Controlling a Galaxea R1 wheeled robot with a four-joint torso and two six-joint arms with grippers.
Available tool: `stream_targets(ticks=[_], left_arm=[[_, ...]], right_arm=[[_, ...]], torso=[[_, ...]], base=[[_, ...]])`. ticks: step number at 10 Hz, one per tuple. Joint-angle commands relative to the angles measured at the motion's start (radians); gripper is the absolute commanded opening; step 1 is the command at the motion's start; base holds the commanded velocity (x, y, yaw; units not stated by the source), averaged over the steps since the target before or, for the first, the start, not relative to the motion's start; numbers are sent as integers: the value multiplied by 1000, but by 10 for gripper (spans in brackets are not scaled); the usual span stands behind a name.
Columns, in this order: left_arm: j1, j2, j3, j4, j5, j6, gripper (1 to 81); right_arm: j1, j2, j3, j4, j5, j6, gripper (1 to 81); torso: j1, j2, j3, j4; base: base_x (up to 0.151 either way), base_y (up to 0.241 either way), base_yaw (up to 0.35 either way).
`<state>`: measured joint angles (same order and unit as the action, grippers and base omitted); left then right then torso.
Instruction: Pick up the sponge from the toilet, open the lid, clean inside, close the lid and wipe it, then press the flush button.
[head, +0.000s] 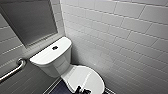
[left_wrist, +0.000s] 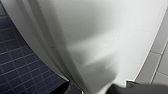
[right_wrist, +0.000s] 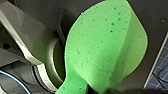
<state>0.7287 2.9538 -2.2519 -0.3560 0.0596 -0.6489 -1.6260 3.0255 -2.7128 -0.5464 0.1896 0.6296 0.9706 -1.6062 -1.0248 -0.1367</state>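
Note:
The white toilet (head: 53, 66) stands against the tiled wall with its lid (head: 87, 77) down. The dark round flush button (head: 55, 47) sits in the middle of the tank top. My left gripper (head: 83, 90) is at the lid's near edge, open with nothing in it. In the left wrist view the glossy lid (left_wrist: 100, 37) lies very close under it. In the right wrist view the bright green sponge (right_wrist: 105, 47) looms large, pinched at its narrow end, with my right gripper shut on it.
A metal grab bar (head: 12, 70) runs along the left wall beneath a dark framed panel (head: 28, 20). White tiled walls close in behind and to the right of the toilet. Dark blue floor tiles (left_wrist: 17, 62) lie beside the bowl.

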Motion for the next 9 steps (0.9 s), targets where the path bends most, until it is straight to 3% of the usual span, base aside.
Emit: stream_targets(ticks=[1, 6, 9], left_arm=[[-166, -1, 98, 9, -78, 14, 811], [-166, 18, 78, 17, -78, 15, 811], [-153, -13, 136, 18, -81, 15, 811]], right_arm=[[-1, 0, -1, 0, -67, 1, 10], [2, 2, -2, -1, -67, 1, 10], [2, 2, -1, -1, -67, 2, 10]], torso=[[0, 0, 0, 0], [0, 0, 0, 0], [0, 0, 0, 0]], base=[[0, 0, 0], [0, 0, 0], [0, 0, 0]])
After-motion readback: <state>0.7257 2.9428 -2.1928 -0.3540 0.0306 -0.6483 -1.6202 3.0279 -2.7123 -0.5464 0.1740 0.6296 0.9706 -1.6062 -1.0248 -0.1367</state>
